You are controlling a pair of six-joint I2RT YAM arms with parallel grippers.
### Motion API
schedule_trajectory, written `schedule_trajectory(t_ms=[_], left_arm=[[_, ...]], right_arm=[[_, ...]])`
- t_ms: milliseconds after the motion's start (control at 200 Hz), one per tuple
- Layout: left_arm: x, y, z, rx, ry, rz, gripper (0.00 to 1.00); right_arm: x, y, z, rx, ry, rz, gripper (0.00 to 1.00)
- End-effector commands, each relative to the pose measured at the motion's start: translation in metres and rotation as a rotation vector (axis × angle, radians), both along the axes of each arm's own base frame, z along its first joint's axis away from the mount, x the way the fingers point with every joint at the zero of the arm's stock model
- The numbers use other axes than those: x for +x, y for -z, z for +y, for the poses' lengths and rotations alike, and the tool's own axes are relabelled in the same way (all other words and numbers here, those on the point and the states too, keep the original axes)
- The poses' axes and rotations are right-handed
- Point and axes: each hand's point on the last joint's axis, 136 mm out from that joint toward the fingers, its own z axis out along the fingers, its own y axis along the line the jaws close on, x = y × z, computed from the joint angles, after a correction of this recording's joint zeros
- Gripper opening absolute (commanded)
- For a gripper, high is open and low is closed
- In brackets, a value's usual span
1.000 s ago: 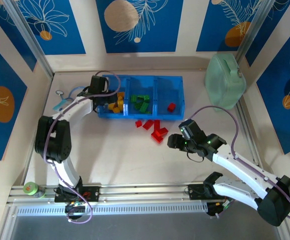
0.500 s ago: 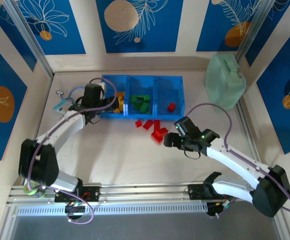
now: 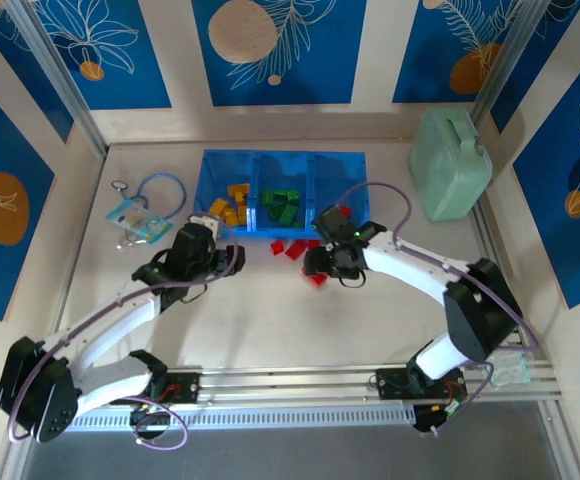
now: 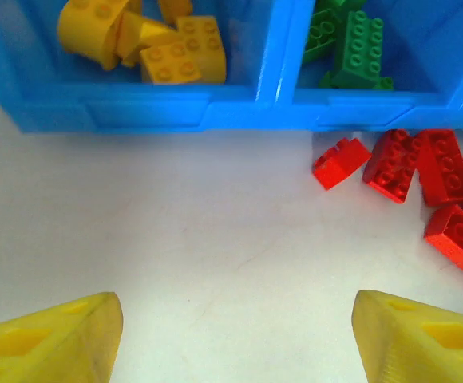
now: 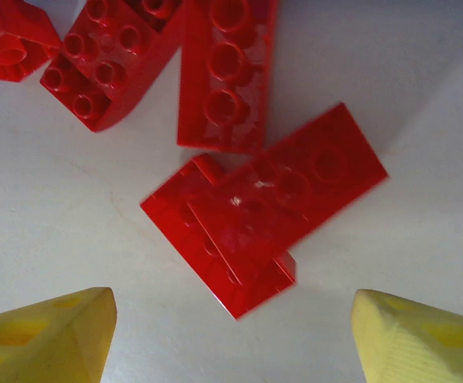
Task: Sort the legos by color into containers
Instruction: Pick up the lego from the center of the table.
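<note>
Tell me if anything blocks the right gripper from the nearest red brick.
Nothing visible does. The right gripper is open, and the nearest red brick lies straight ahead of it on the table with no object between; one other red brick overlaps it, and the rest lie beyond.
</note>
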Motion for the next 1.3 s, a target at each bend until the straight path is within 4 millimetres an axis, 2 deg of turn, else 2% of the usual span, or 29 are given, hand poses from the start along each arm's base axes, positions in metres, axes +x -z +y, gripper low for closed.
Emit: schedule_trajectory(t_ms=[0,260,390,465,565,700,886,1166,1296], left_arm=[[-0.011,0.004,0.013,0.019,-0.04,0.009,0.75],[-0.021,0.007,0.022,0.02,-0.049,-0.001,0.74],[-0.022,0.01,0.022,0.021,-0.048,0.002,0.74],[-0.022,0.011,0.021,0.018,-0.045,0.004,0.73],[-0.022,0.011,0.021,0.02,-0.044,0.003,0.72],[-0.022,0.011,0.022,0.021,-0.046,-0.001,0.71],[-0.023,0.011,0.022,0.019,-0.042,0.0,0.69],[-0.022,0.012,0.02,0.008,-0.04,-0.001,0.67],[-0.023,0.014,0.019,0.003,-0.039,0.003,0.67]], right_arm=[[0.005,0.004,0.006,-0.039,-0.022,0.016,0.78],[0.014,0.026,0.0,-0.188,0.008,0.047,0.7],[0.016,0.031,-0.002,-0.214,0.021,0.048,0.61],[0.016,0.031,-0.003,-0.219,0.029,0.047,0.53],[0.014,0.028,-0.002,-0.218,0.027,0.04,0.48],[0.012,0.025,-0.002,-0.219,0.026,0.033,0.37],[0.004,0.015,-0.006,-0.232,0.031,0.013,0.31],[-0.011,-0.006,-0.016,-0.238,0.043,-0.03,0.27],[-0.013,-0.02,-0.02,-0.231,0.047,-0.064,0.26]])
